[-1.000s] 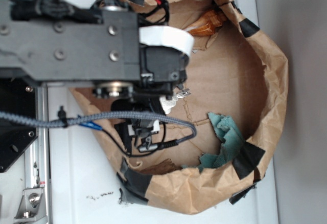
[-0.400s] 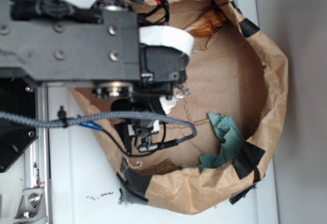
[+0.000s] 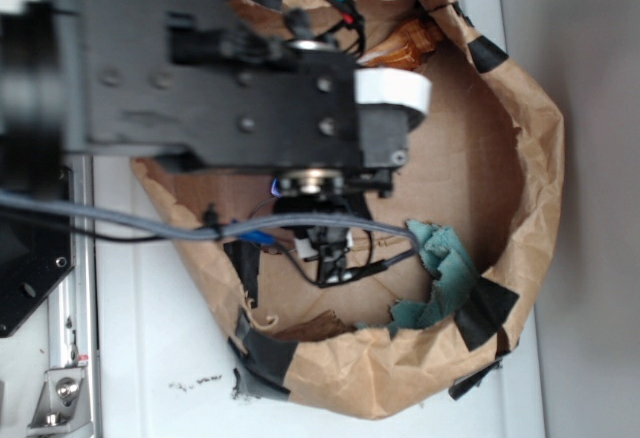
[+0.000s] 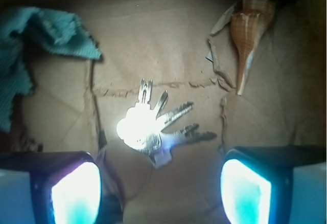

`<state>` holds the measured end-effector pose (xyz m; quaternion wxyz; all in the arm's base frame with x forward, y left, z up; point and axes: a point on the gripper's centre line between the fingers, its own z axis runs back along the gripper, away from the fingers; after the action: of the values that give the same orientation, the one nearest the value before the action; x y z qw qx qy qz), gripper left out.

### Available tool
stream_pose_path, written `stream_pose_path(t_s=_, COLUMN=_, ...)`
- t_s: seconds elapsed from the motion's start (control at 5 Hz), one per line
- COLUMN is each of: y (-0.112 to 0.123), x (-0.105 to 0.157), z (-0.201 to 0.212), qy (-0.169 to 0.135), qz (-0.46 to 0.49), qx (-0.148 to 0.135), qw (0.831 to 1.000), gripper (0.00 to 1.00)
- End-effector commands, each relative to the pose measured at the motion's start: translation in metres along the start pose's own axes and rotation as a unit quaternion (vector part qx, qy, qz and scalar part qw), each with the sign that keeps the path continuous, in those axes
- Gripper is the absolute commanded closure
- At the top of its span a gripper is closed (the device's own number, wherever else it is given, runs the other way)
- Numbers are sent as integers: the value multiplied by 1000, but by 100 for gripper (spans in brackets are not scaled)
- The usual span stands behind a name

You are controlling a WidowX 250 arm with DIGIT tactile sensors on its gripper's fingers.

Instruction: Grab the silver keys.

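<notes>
The silver keys (image 4: 153,124) lie fanned on the brown paper floor in the wrist view, brightly lit, with their blades pointing up and right. My gripper (image 4: 161,185) is open above them. Its two glowing teal pads (image 4: 76,196) stand wide apart at the bottom corners, and the keys sit just beyond the gap, slightly left of its middle. Nothing is between the pads. In the exterior view the black arm (image 3: 250,88) covers the spot and the keys are hidden beneath it.
An orange-brown pointed shell (image 4: 248,35) lies to the upper right and a teal cloth (image 4: 41,35) to the upper left. Crumpled brown paper walls (image 3: 540,158) patched with black tape (image 3: 485,313) ring the area. The cloth (image 3: 445,268) rests against the wall.
The arm has swung right and further over the paper nest. The keys, which showed beside the gripper before, are now covered by it in the exterior view.
</notes>
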<state>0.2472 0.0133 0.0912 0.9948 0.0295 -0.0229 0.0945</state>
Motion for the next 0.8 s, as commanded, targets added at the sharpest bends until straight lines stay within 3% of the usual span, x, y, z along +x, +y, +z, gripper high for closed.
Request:
stream_pose_path(t_s=0.0, y=-18, x=8, z=1, qy=6, qz=-5, qx=-37, qw=999, gripper=0)
stream_pose_path(t_s=0.4, y=-28, x=-2, z=-19, qy=13, qz=-35, qx=-62, qw=997, gripper=0)
stream_pose_path(t_s=0.6, y=-35, x=-12, z=-24, qy=18, qz=-53, qx=-58, qw=997, gripper=0)
